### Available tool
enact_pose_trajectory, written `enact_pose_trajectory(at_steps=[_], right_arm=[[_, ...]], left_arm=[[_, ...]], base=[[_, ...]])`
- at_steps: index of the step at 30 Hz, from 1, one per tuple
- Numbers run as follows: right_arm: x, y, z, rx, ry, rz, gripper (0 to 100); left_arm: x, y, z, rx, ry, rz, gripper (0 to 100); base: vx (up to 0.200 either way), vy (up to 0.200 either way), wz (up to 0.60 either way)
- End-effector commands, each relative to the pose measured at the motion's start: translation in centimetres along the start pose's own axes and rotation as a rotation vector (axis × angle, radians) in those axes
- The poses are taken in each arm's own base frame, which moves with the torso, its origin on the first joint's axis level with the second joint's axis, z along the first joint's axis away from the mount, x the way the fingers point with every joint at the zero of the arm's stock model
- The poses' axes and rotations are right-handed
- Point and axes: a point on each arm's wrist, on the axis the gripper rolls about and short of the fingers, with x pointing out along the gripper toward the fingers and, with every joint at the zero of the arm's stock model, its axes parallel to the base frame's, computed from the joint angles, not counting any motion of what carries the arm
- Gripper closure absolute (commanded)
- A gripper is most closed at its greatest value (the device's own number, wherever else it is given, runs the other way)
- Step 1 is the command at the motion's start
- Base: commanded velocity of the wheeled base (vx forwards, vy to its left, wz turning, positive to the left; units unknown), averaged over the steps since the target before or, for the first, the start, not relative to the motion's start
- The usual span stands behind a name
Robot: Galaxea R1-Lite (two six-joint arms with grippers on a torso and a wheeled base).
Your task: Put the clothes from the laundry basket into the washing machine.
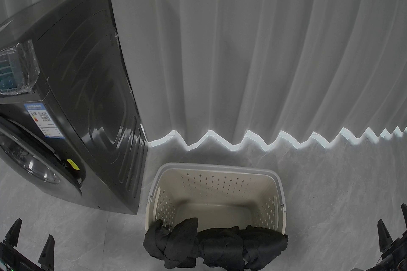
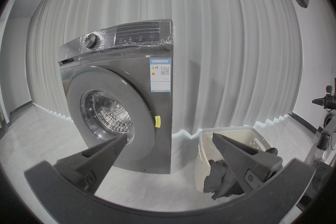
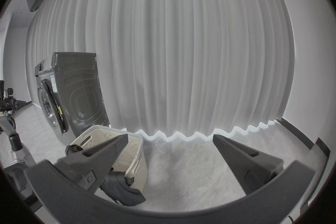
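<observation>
Left gripper point(image 2: 168, 137) and right gripper point(image 3: 168, 137), jaws of both spread wide, nothing pinched between them.

Ahead of and between the two sets of jaws, a cream laundry basket point(image 1: 217, 167), with dark clothes point(image 1: 216, 245) bunched across its nearest rim and partly spilling down the outside wall. Beyond the left jaws, close beside the basket on its left, a grey washing machine point(image 2: 140, 70). In the left wrist view, the machine's front: round door, perforated drum point(image 2: 112, 118), dial and film-wrapped control panel. In the right wrist view, its ribbed side panel instead. In the head view, the basket's perforated inner walls and pale bottom. Farther back, a white curtain point(image 1: 263, 39) down to a grey tiled floor point(image 1: 339, 191).
</observation>
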Motion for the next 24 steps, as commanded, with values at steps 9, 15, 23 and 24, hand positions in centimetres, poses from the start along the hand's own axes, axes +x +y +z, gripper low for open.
enact_pose_trajectory(at_steps=[9,15,23,24], right_arm=[[0.00,0.00,-0.52,0.000,0.001,0.000,0],[0.00,0.00,-0.52,0.000,0.001,0.000,0],[0.00,0.00,-0.52,0.000,0.001,0.000,0],[0.00,0.00,-0.54,0.000,0.003,0.000,0]], left_arm=[[-0.01,0.01,-0.53,0.001,0.000,0.000,0],[-0.01,0.01,-0.52,-0.001,-0.002,0.000,0],[-0.01,0.01,-0.52,-0.002,-0.002,0.000,0],[-0.01,0.01,-0.53,-0.002,0.000,0.000,0]], base=[[-0.111,0.000,0.00],[0.000,0.000,0.00],[0.000,0.150,0.00],[0.000,0.200,0.00]])
